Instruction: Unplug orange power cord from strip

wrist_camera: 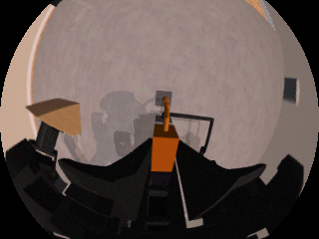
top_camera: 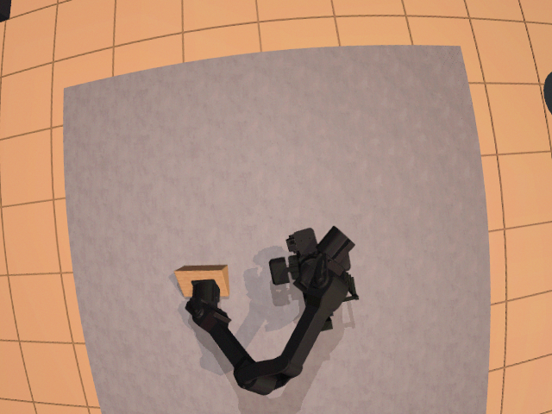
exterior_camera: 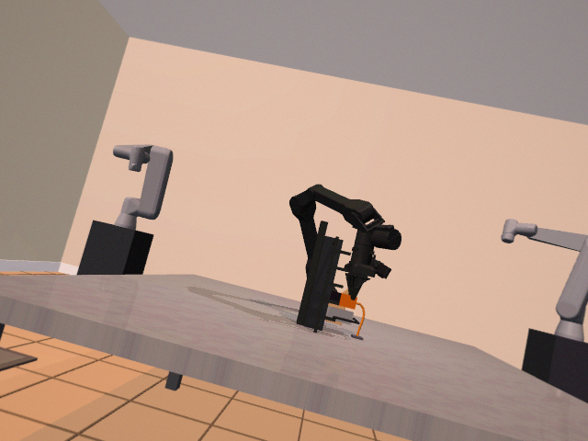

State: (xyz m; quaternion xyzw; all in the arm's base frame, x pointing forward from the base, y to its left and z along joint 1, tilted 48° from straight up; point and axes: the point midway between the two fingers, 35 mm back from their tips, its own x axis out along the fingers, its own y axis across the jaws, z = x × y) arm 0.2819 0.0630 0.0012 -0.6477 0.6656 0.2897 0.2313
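The gripper (exterior_camera: 354,290) points straight down and is clamped on the orange plug (exterior_camera: 350,300), which sits directly beneath its fingertips. The orange cord (exterior_camera: 361,317) curves from the plug down to the table (exterior_camera: 142,303). No writing is legible.

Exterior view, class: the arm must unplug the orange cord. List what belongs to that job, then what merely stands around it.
Belongs to the job:
- orange plug, clamped in the pincer
- orange cord, curving down to the table
- power strip, low beside the plug

Merely standing around:
- two grey arms on black pedestals, one far left, one far right
- wooden block, seen from the top
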